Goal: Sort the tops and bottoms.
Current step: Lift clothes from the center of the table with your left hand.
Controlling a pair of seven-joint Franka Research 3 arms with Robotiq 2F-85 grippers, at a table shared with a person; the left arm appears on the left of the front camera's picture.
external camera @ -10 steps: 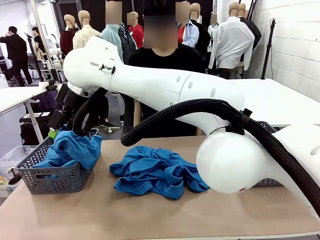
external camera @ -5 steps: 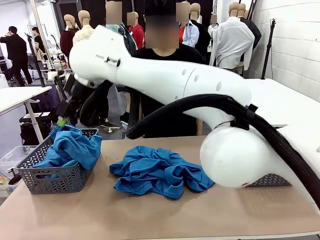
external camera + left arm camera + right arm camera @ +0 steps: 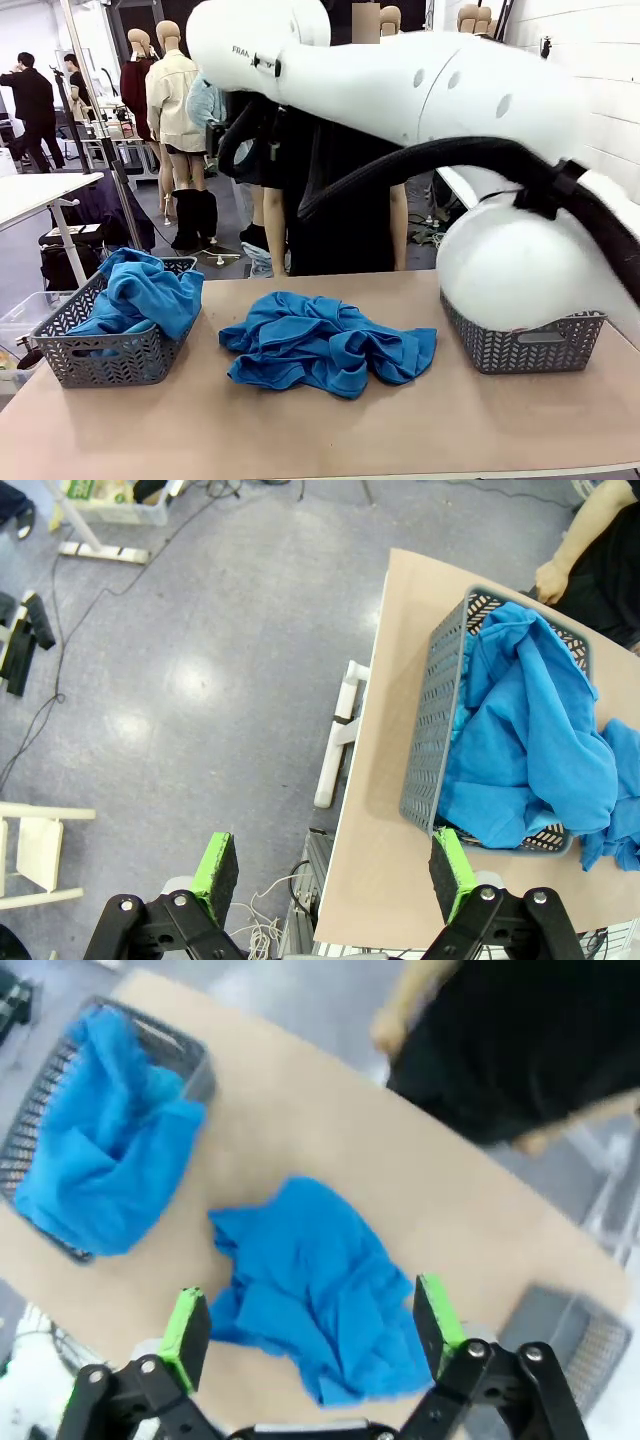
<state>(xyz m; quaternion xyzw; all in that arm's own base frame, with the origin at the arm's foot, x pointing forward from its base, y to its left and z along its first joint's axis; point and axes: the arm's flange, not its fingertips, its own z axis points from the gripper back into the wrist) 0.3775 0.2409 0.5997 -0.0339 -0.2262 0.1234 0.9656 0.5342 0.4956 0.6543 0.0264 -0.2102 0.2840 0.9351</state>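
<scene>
At the middle of the surface [image 3: 300,430], a crumpled heap of blue shirts [image 3: 320,345] is lying loose between the left basket [image 3: 100,352] and the right basket [image 3: 530,345], both of grey mesh. How many pieces the heap is holding cannot be told. Another blue shirt [image 3: 145,295] is sitting in the left basket and spilling over its rim. The right arm [image 3: 430,90] is arching high across the front view and hiding the inside of the right basket.

The right fingers [image 3: 186,1325] are standing wide open and gripping nothing, hanging well above the heap. The left fingers [image 3: 216,865] are likewise spread and empty, hovering off the surface's left edge, above the floor [image 3: 200,680].

By judgement, one garment is sorted and the heap is awaiting the next pick. The next move is calling for the open right fingers to descend onto a raised fold, close on one layer only, and lift it clear of the rest.

The surface is showing a plain tan top. A person [image 3: 340,180] in black is standing at its far side. Cables are trailing across the grey floor.
</scene>
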